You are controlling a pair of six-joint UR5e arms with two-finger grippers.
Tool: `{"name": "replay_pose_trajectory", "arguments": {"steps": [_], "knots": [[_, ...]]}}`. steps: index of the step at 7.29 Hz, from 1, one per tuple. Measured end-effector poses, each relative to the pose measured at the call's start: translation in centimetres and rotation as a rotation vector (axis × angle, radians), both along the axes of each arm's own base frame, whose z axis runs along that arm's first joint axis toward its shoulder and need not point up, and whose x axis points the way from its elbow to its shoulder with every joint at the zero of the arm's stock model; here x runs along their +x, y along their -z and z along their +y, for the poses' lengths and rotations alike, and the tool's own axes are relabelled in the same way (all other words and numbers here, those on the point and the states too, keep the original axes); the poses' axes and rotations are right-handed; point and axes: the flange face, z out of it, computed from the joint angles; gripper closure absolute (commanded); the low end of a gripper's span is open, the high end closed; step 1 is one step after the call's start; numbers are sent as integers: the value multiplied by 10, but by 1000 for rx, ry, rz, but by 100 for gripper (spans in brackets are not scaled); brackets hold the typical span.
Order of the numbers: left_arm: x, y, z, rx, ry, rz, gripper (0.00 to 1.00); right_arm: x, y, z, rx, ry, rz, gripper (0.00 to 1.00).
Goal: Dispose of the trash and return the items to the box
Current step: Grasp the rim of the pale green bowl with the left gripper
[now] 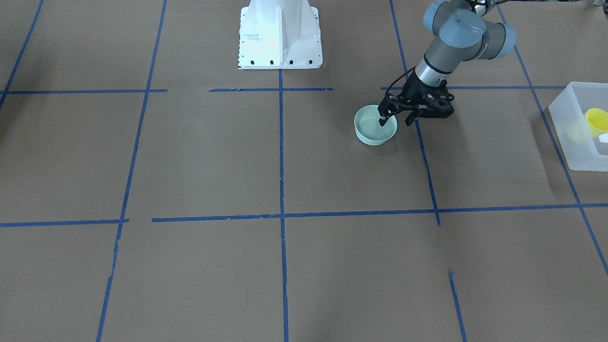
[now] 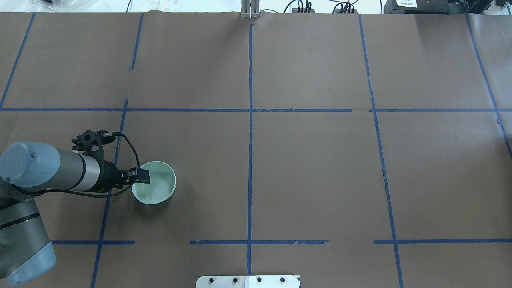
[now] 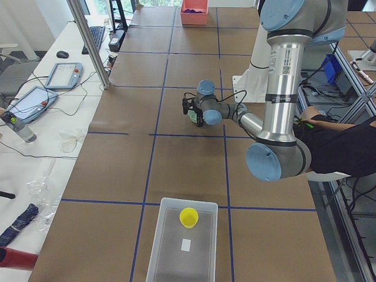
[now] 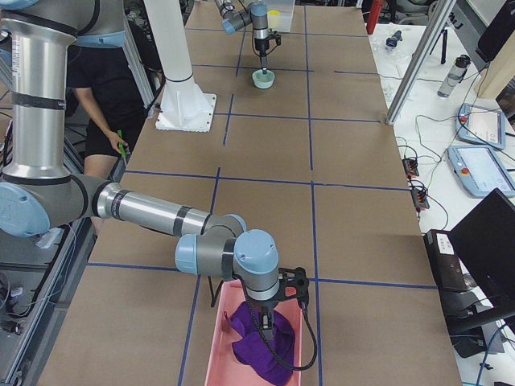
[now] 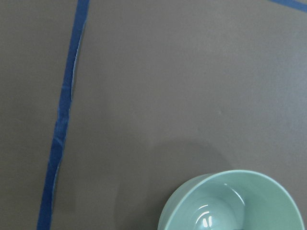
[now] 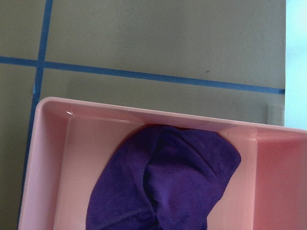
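Observation:
The pale green bowl (image 1: pixel 375 130) stands on the brown table; it also shows in the overhead view (image 2: pixel 158 188) and the left wrist view (image 5: pixel 235 201). My left gripper (image 1: pixel 395 121) is open and straddles the bowl's rim on the left, one finger inside the bowl and the other outside. The yellow cup (image 1: pixel 597 119) lies inside the frosted box (image 1: pixel 570 137) at the table's left end, also seen from the left side (image 3: pixel 188 217). My right gripper (image 4: pixel 267 324) hangs over a purple cloth (image 6: pixel 163 182) in a pink bin (image 6: pixel 48 158); I cannot tell whether it is open or shut.
The white robot base (image 1: pixel 280 35) stands at mid-table on my side. A small white label (image 3: pixel 186 245) lies in the box. An operator (image 3: pixel 335 141) sits beside the table near my left arm. Blue tape lines cross the brown table.

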Motion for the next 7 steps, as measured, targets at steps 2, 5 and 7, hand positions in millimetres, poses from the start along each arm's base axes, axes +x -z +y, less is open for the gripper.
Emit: {"name": "replay_pose_trajectory", "arguments": {"steps": [2, 5, 7], "knots": [[9, 5, -1, -5, 0, -23, 100, -4, 15, -6, 0, -42, -69, 0], [11, 35, -5, -21, 5, -50, 100, -6, 47, -10, 51, -49, -84, 0], [-14, 80, 3, -31, 8, -52, 100, -11, 62, -14, 24, -109, -112, 0]]}}
